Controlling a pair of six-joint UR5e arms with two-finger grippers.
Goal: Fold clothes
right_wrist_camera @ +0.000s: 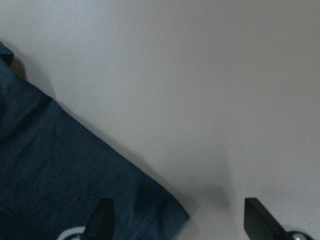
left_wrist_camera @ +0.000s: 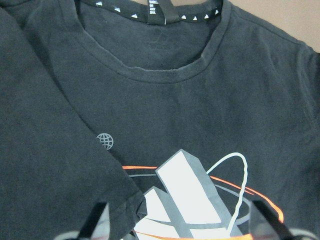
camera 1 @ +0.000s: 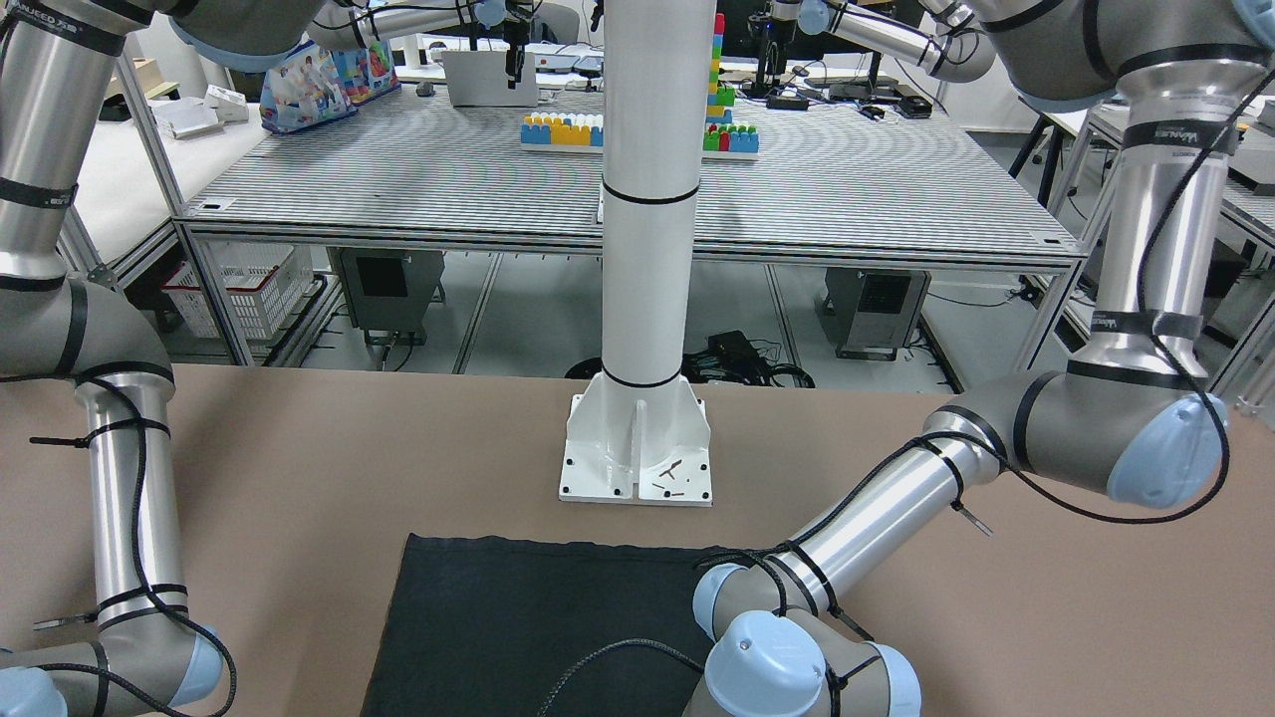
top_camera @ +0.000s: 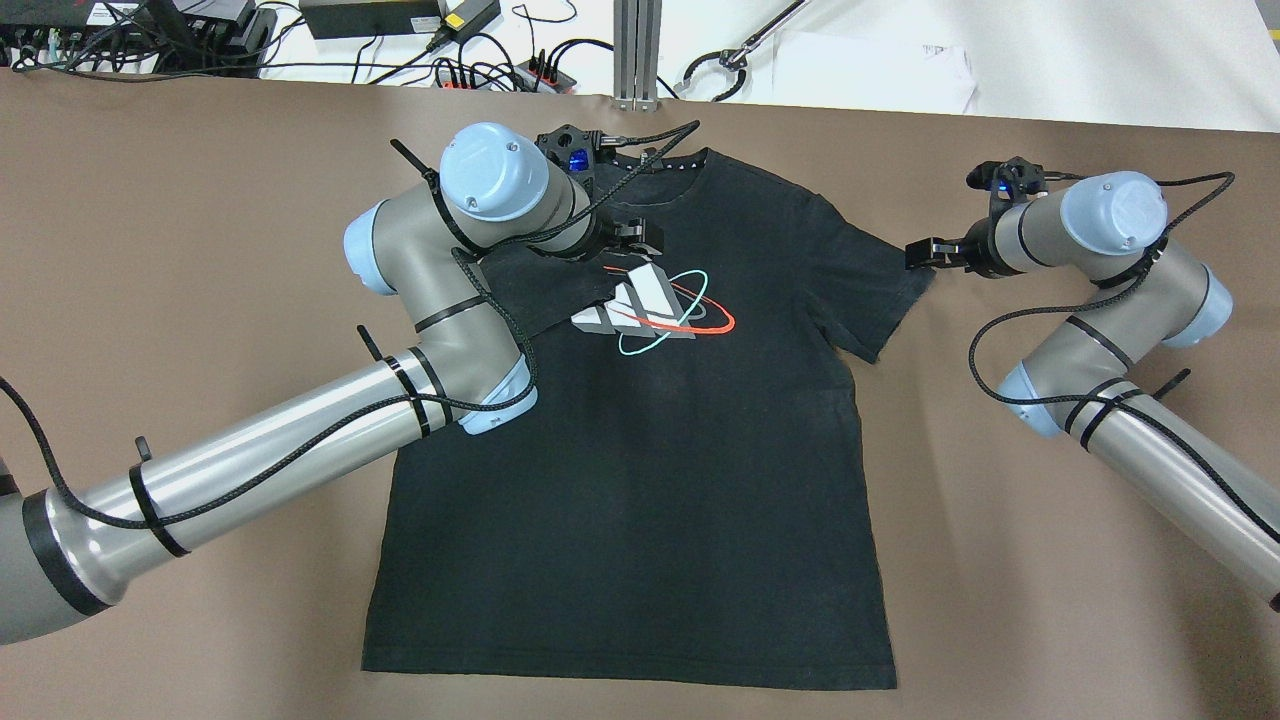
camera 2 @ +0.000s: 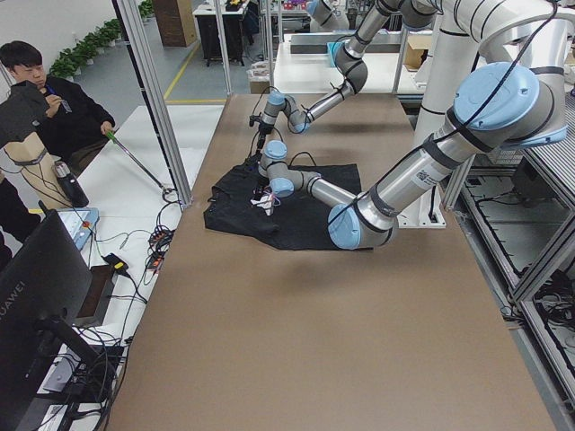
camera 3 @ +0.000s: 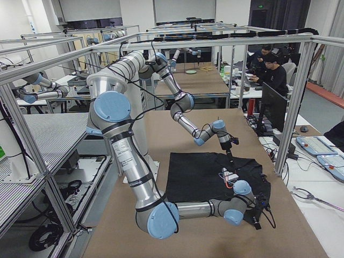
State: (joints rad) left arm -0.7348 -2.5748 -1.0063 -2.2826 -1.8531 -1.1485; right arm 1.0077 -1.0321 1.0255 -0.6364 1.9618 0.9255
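The clothes are one black T-shirt (top_camera: 650,480) with a white, red and teal chest print, lying face up on the brown table, collar toward the far edge. Its left sleeve (top_camera: 540,290) is folded in over the chest. My left gripper (top_camera: 630,240) hovers open just above the print beside that folded sleeve; in the left wrist view its fingertips (left_wrist_camera: 267,222) straddle the print and the sleeve's edge (left_wrist_camera: 125,195). My right gripper (top_camera: 925,255) is open at the tip of the flat right sleeve (top_camera: 890,290); the sleeve corner (right_wrist_camera: 165,212) lies between its fingers.
The white post's base (camera 1: 637,448) stands on the table just beyond the shirt's hem (camera 1: 498,543). Cables and power strips (top_camera: 480,70) run along the far table edge. A seated person (camera 2: 45,108) and a monitor (camera 2: 36,296) are off that side.
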